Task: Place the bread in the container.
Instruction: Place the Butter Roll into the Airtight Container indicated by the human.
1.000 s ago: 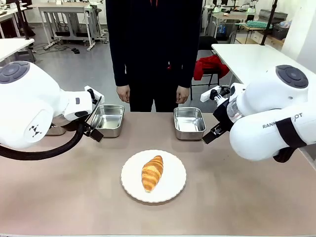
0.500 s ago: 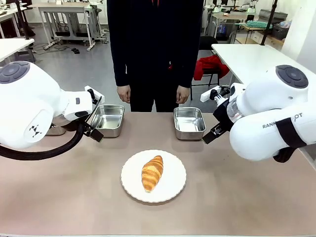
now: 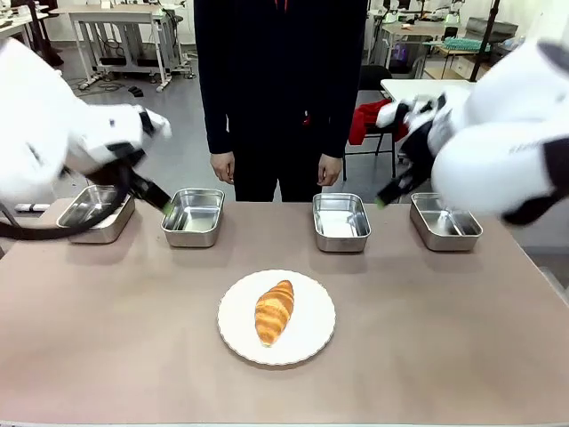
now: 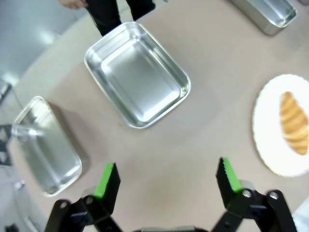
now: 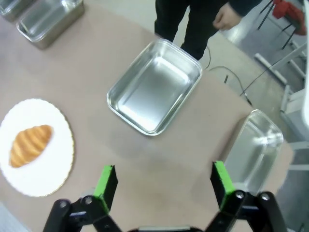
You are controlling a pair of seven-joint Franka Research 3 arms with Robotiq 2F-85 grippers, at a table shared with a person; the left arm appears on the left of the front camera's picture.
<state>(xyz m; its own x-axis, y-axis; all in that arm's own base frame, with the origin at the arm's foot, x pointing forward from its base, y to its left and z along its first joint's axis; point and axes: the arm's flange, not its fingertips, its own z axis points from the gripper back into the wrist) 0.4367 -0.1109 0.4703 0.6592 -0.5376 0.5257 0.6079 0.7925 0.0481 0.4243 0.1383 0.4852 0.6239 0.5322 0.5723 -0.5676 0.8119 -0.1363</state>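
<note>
Bright, even room light; soft shadows and pale glare on the shiny rectangular steel pans (image 4: 137,77). The white left arm (image 3: 44,142) and white right arm (image 3: 507,151) blur in the front view.

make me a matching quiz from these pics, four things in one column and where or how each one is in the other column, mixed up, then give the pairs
Column one
1. bread
2. plate
3. left gripper
4. rightmost pan

Column two
a. shiny steel, at the right end of the row
b. open, holding nothing
c. lying on the plate
d. round and white, carrying the bread

Pairs: 1-c, 2-d, 3-b, 4-a
</note>
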